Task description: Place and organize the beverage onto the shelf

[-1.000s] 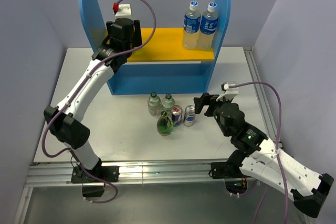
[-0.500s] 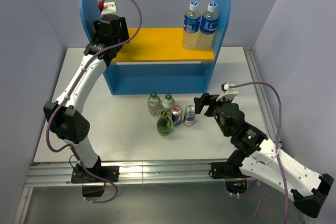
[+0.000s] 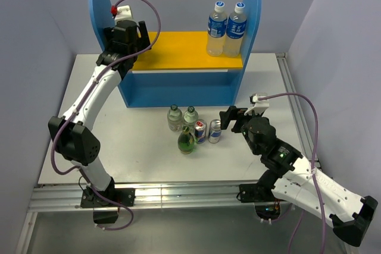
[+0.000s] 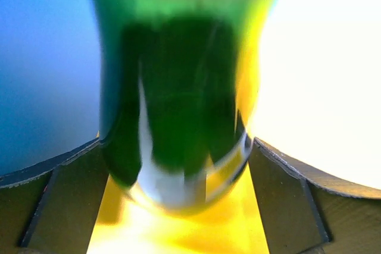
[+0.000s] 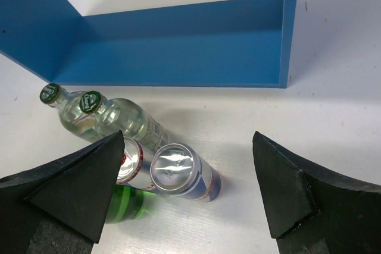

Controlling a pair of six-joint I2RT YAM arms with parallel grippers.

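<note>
Five drinks stand bunched on the table (image 3: 119,141) at 6 o'clock from the shelf (image 3: 178,90): two clear bottles (image 3: 174,117), two cans (image 3: 215,130) and a loose green bottle (image 3: 187,141). The sixth drink, the other green bottle (image 4: 178,111), stands released between the left gripper's opened fingers. Over the last second that arm has slid it along the yellow board (image 3: 184,49) toward 9 o'clock, so it now sits close to the left side panel (image 3: 98,4). The wrist view is blurred, so I cannot tell whether its base touches the board. The shift likely puts it at the far end from the two tall bottles (image 3: 226,28) at 3 o'clock, leaving the middle free. The right gripper (image 3: 227,118) has not moved; it hangs spread wide and empty just at 3 o'clock of the cans.
</note>
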